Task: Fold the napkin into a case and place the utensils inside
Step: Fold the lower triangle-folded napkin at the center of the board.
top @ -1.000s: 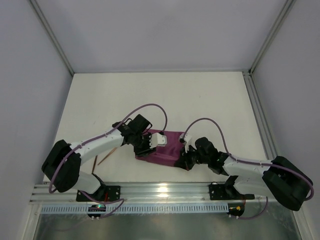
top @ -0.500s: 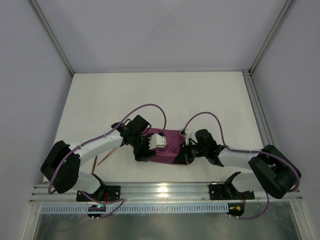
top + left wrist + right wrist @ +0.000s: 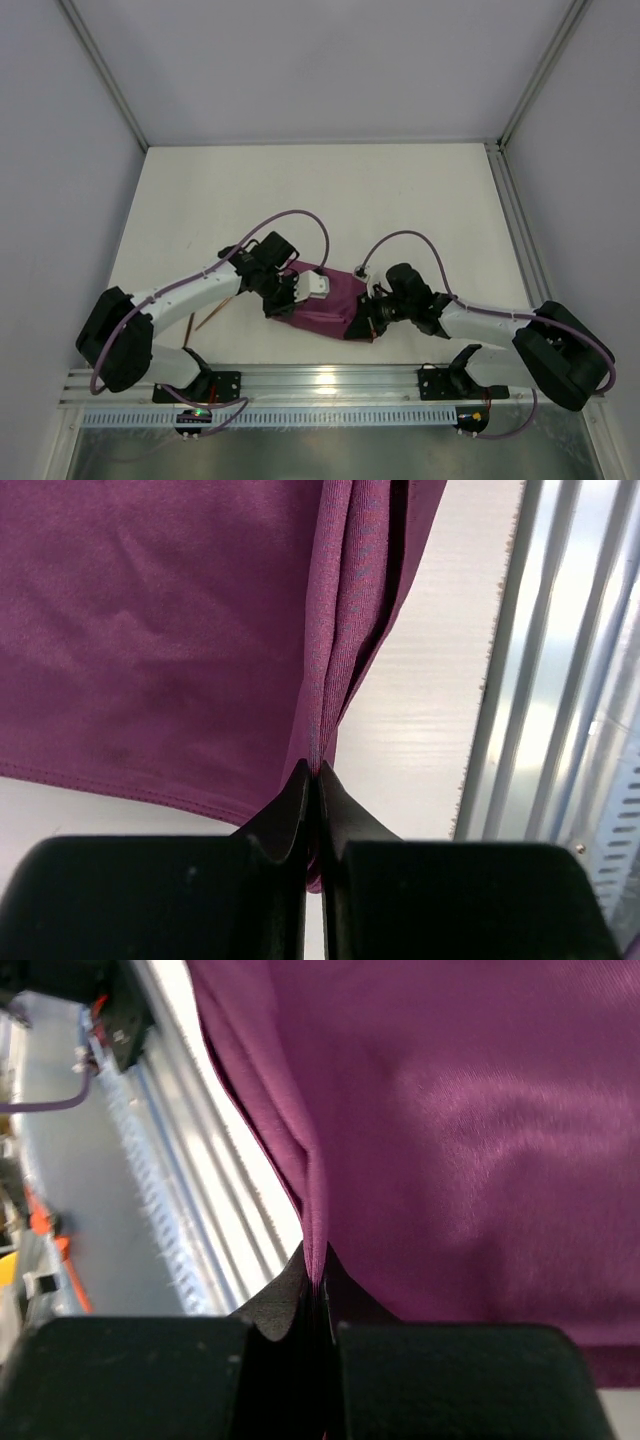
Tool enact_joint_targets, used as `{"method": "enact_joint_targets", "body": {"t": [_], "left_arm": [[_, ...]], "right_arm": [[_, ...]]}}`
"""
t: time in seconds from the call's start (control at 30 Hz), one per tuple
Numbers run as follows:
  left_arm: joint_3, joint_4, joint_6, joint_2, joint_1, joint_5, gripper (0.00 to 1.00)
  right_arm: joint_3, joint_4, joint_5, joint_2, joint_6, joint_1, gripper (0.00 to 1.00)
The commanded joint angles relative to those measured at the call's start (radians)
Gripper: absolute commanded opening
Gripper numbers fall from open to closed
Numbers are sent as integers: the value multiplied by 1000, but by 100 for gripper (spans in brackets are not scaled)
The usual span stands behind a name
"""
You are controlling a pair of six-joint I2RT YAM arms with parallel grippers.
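Observation:
The plum-purple napkin (image 3: pixel 328 305) lies folded and partly bunched near the table's front edge, stretched between both grippers. At its left end, my left gripper (image 3: pixel 279 306) is shut on a pinched fold; the left wrist view shows the gripper (image 3: pixel 315 772) clamping layered cloth (image 3: pixel 160 650). My right gripper (image 3: pixel 367 322) is shut on the right end, and in the right wrist view it (image 3: pixel 318 1260) pinches a ridge of the napkin (image 3: pixel 470 1140). Thin copper utensils (image 3: pixel 212 318) lie on the table to the left, partly hidden under my left arm. No case shape shows.
The aluminium rail (image 3: pixel 320 385) with both arm bases runs along the near edge, close in front of the napkin; it also shows as a rail (image 3: pixel 570 680) in the left wrist view and a rail (image 3: pixel 190 1180) in the right. Grey walls enclose the white table (image 3: pixel 320 200).
My left gripper, open earlier, has shut on the napkin's left end. The right gripper has turned a little and the napkin has stayed about as wide between the grippers.

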Motion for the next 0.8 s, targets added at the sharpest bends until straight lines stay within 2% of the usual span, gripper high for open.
{"method": "enact_joint_targets", "body": {"t": [0.0,0.07,0.13,0.23,0.37,0.53,0.77], "left_arm": [[-2,-100,20,-58,1,97,0],[11,-112,14,-71,1,106,0],[24,-98,5,-59,13,103,0],[73,-59,-17,0,53,80,6],[139,-13,-54,152,87,42,15],[206,29,-95,255,91,31,18],[218,3,-80,294,93,-6,22]], "right_arm": [[6,-8,-74,-72,105,29,3],[3,6,-109,-81,135,18,3],[49,-56,-146,-47,110,-17,3],[89,-92,-165,37,41,-69,3],[61,-31,-198,126,35,-144,3],[25,14,-156,160,43,-172,3],[23,-11,-105,192,-2,-174,3]]}}
